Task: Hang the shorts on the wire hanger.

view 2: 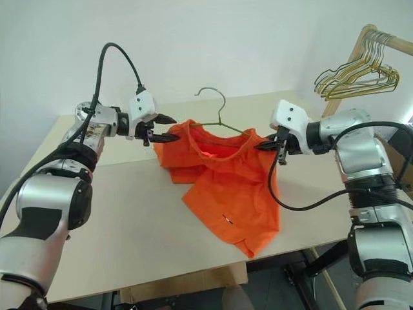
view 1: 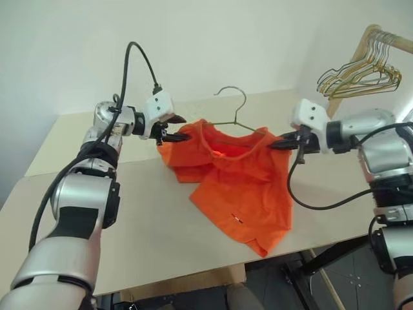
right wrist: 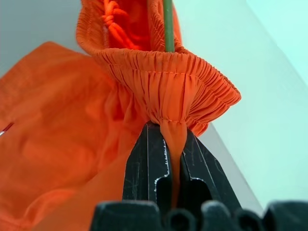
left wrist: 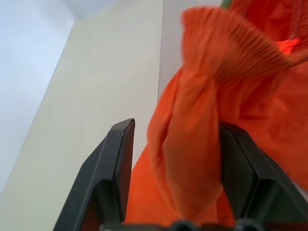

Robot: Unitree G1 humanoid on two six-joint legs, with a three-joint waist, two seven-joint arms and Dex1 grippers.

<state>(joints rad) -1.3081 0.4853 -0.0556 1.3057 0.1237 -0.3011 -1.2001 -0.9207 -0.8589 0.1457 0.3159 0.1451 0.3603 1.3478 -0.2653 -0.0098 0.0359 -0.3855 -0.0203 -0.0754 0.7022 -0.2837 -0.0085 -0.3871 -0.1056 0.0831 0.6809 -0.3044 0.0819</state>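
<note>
Pale tabletop carries the orange shorts, wire hanger tucked inside the waistband. Gold hangers hang beyond. Left gripper spread around fabric; right gripper pinches the waistband.

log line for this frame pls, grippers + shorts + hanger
left gripper: open, around waistband | right gripper: shut on shorts | wire hanger: partly inside waistband, hook out | shorts partly on table

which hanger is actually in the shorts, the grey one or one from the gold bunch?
The grey wire hanger: its hook sticks up behind the orange shorts on the table, wire running into the waistband. The gold bunch hangs on the wooden rail, far right, apart.
</note>
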